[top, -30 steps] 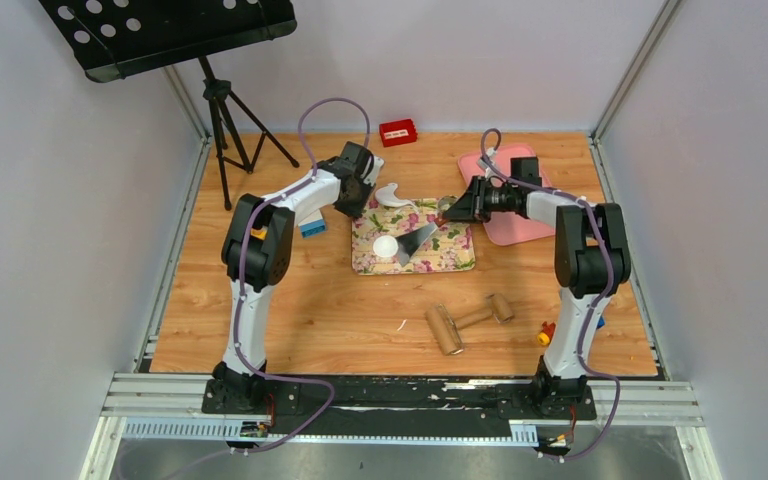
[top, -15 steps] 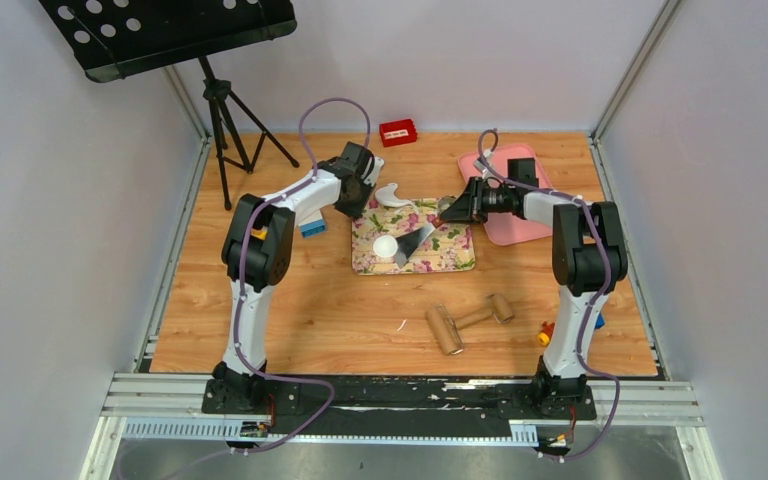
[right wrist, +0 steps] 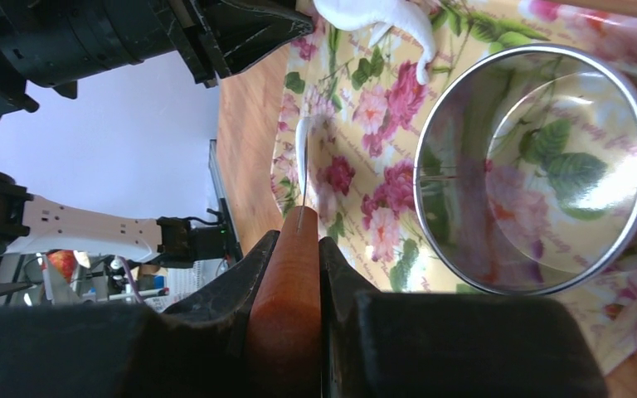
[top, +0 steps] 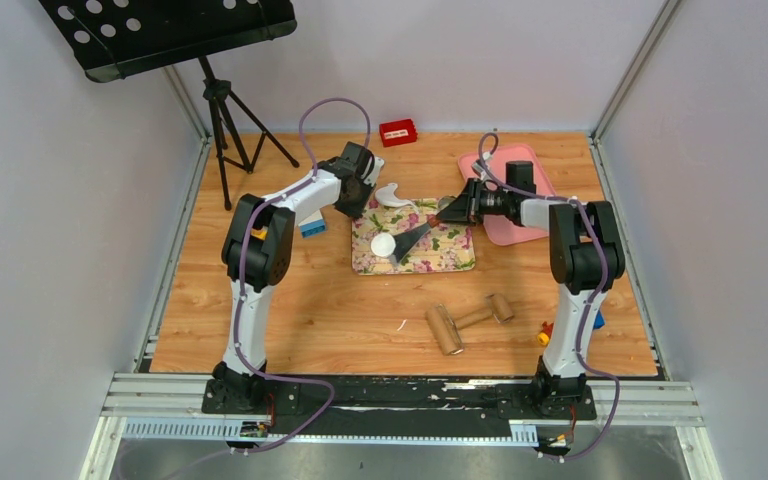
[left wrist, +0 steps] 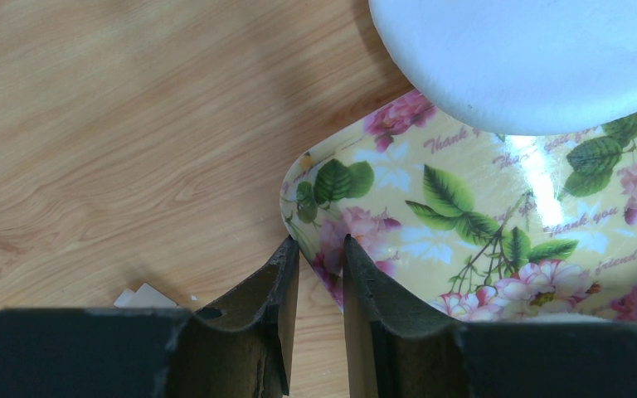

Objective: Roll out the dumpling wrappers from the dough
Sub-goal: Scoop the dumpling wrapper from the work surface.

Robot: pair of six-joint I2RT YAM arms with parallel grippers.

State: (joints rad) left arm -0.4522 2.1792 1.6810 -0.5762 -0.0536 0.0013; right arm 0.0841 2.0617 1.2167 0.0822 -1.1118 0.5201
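Observation:
A round white dumpling wrapper (top: 384, 244) lies on the left part of the floral tray (top: 457, 256). An irregular white dough scrap (top: 392, 195) lies at the tray's far left corner; it also shows in the left wrist view (left wrist: 522, 58) and the right wrist view (right wrist: 381, 16). My left gripper (top: 358, 205) is part open at the tray's rim (left wrist: 299, 195), one finger on each side. My right gripper (top: 452, 212) is shut on the wooden handle (right wrist: 292, 290) of a metal spatula (top: 410, 238), whose blade reaches toward the wrapper. A metal ring cutter (right wrist: 535, 170) stands on the tray beside the blade.
A wooden rolling pin (top: 457, 322) lies on the table in front of the tray. A pink tray (top: 505, 225) sits under the right arm. A red box (top: 398, 131) is at the back, a blue-and-white block (top: 311, 227) is left of the tray, and a tripod (top: 225, 110) stands far left.
My right gripper has shifted slightly left. The left arm has not moved.

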